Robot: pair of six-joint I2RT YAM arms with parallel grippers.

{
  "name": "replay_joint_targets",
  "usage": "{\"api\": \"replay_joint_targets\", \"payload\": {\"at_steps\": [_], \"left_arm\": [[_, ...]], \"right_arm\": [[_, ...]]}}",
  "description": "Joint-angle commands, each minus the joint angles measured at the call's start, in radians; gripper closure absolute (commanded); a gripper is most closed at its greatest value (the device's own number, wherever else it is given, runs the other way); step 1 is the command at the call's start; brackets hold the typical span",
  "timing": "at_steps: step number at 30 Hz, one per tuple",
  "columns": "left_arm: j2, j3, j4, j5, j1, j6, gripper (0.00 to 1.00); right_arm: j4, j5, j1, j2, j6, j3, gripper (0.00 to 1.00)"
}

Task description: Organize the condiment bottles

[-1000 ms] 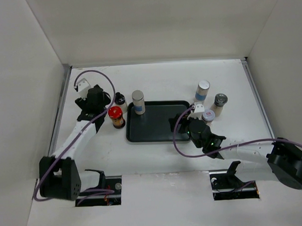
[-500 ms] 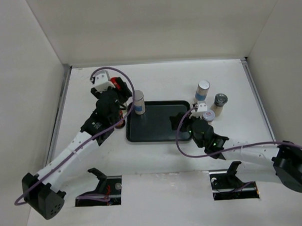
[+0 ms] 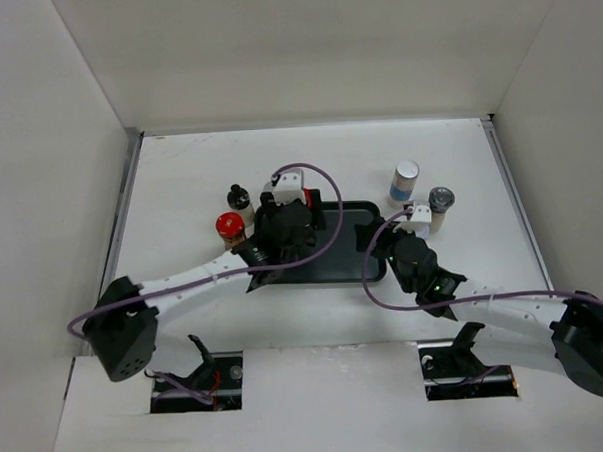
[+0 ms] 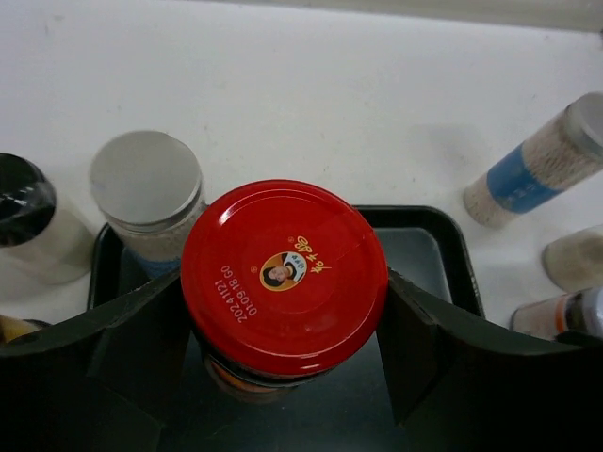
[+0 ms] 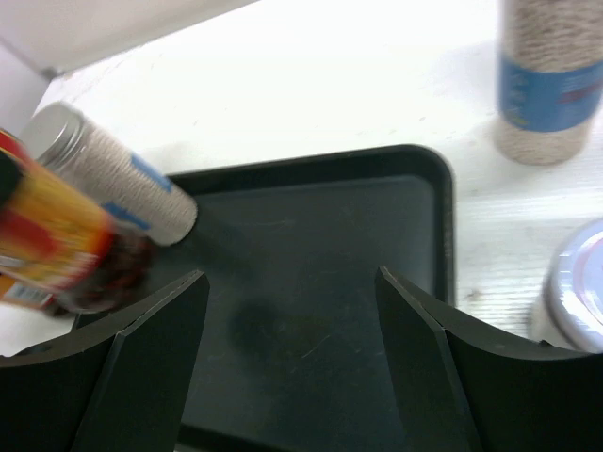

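Observation:
My left gripper is shut on a red-capped jar and holds it over the left part of the black tray. A silver-capped jar stands in the tray's far left corner, just beside the held jar. A second red-capped jar and a black-capped bottle stand left of the tray. My right gripper is open and empty over the tray's right end. A blue-labelled bottle, a grey-topped shaker and a silver-lidded jar stand right of the tray.
White walls enclose the table on the left, back and right. The right arm's purple cable loops over the tray's near right corner. The left arm lies across the table in front of the tray's left side.
My left arm has swung right, carrying the red-capped jar from the far left of the table to over the tray. My right gripper has shifted slightly right.

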Motion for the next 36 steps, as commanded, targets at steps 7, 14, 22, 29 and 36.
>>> {"api": "replay_joint_targets", "payload": {"at_steps": [7, 14, 22, 29, 36], "left_arm": [[0.226, 0.139, 0.310, 0.077, 0.083, 0.016, 0.64], [0.319, 0.156, 0.364, 0.120, 0.131, 0.011, 0.63], [0.367, 0.154, 0.388, 0.114, 0.140, 0.004, 0.52], [0.315, 0.141, 0.387, 0.131, 0.117, 0.004, 0.24], [0.165, 0.145, 0.379, 0.184, 0.082, 0.033, 0.16]], "right_arm": [[0.024, 0.009, -0.052, -0.062, 0.065, -0.030, 0.22], [0.039, -0.010, -0.050, -0.045, 0.065, -0.027, 0.21], [0.042, -0.036, -0.050, -0.046, 0.070, -0.028, 0.21], [0.042, -0.033, -0.052, -0.057, 0.067, -0.030, 0.21], [0.042, -0.031, -0.052, -0.049, 0.065, -0.028, 0.21]]}}
